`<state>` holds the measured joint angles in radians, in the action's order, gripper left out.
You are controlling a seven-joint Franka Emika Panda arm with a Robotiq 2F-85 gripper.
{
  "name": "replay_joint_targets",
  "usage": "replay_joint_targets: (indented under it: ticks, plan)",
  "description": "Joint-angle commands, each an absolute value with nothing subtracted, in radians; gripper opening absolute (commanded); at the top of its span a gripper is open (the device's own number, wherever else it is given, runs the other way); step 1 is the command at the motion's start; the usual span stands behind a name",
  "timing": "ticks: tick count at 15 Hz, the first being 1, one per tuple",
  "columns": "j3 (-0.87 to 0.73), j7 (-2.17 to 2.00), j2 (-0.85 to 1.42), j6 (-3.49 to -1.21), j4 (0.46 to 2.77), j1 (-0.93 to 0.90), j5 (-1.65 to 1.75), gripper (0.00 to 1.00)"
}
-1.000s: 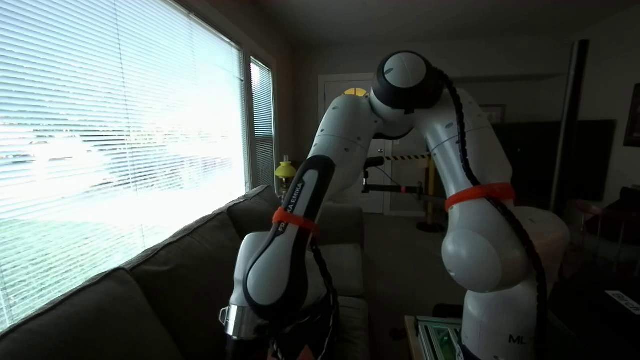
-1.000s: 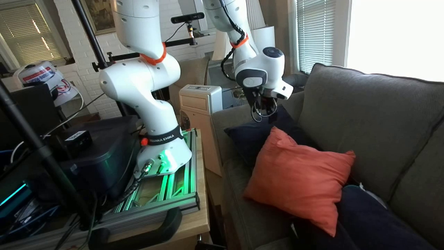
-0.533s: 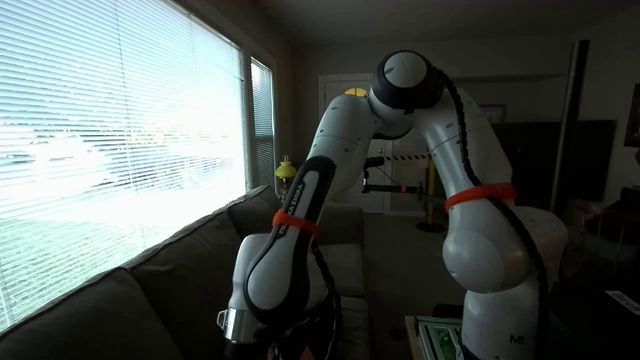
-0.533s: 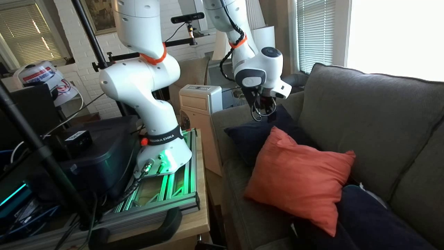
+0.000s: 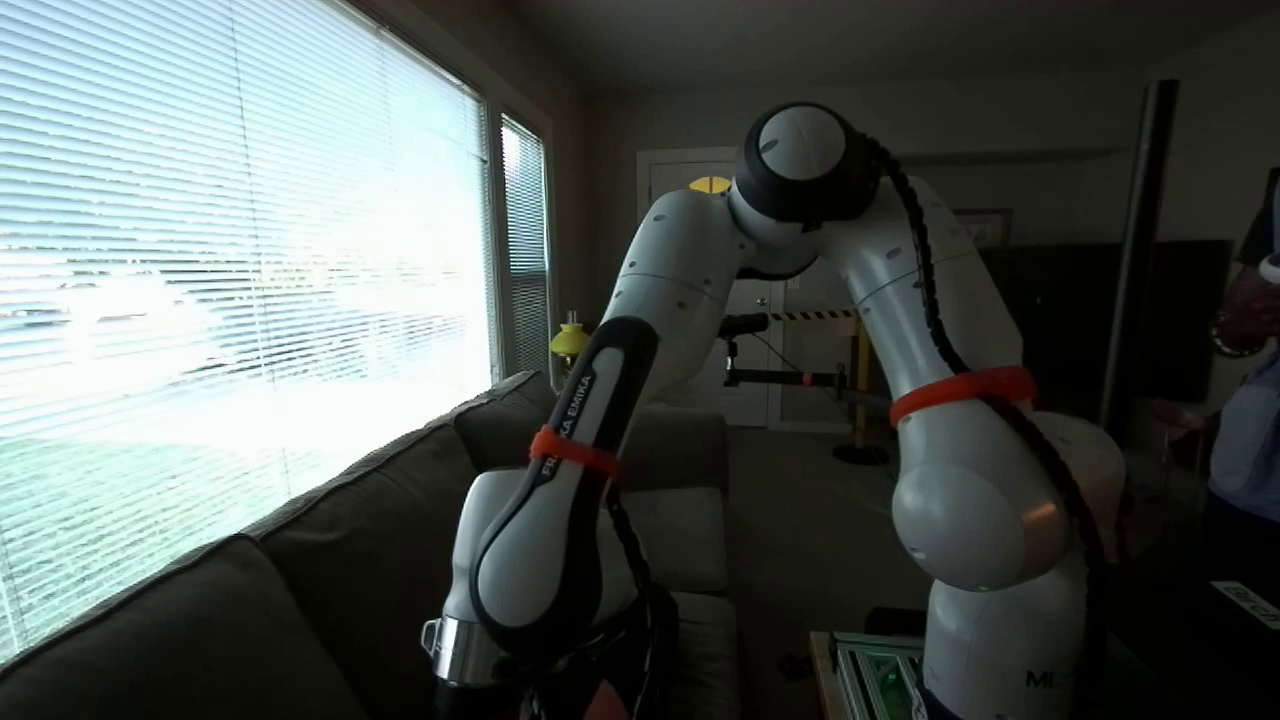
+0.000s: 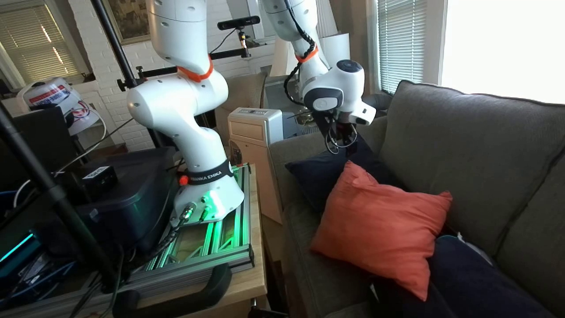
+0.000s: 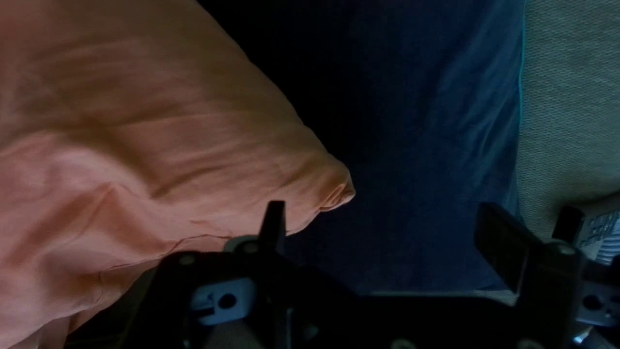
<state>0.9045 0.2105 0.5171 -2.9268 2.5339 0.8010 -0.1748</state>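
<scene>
My gripper is open and empty, its jaws wide apart. It hangs over the sofa, above the pillows. In the wrist view an orange pillow lies at the left, its corner reaching in between the fingers. A dark navy pillow lies behind and below that corner. In an exterior view the gripper is above the top corner of the orange pillow, with the navy pillow behind. The fingertips are hard to see there. I see no contact with the pillows.
The grey sofa has another dark pillow at its near end. A dark device with buttons lies at the wrist view's right edge. A white appliance stands beside the sofa. A person stands at an exterior view's right edge.
The arm and gripper have shifted slightly, leftward in one exterior view and rightward in another. A person has come into view at the right edge. The pillows have not moved.
</scene>
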Motion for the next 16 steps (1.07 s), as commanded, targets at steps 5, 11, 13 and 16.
replay_joint_targets:
  ticks: [5, 11, 13, 16]
  plan:
    - [0.798, 0.39, 0.626, -2.917, 2.42, 0.645, -0.129, 1.0]
    - [0.762, 0.455, 0.66, -2.929, 2.393, 0.542, -0.077, 1.0]
    - [0.748, 0.437, 0.645, -2.94, 2.387, 0.496, -0.071, 1.0]
    - [0.713, 0.402, 0.616, -2.936, 2.362, 0.408, -0.071, 1.0]
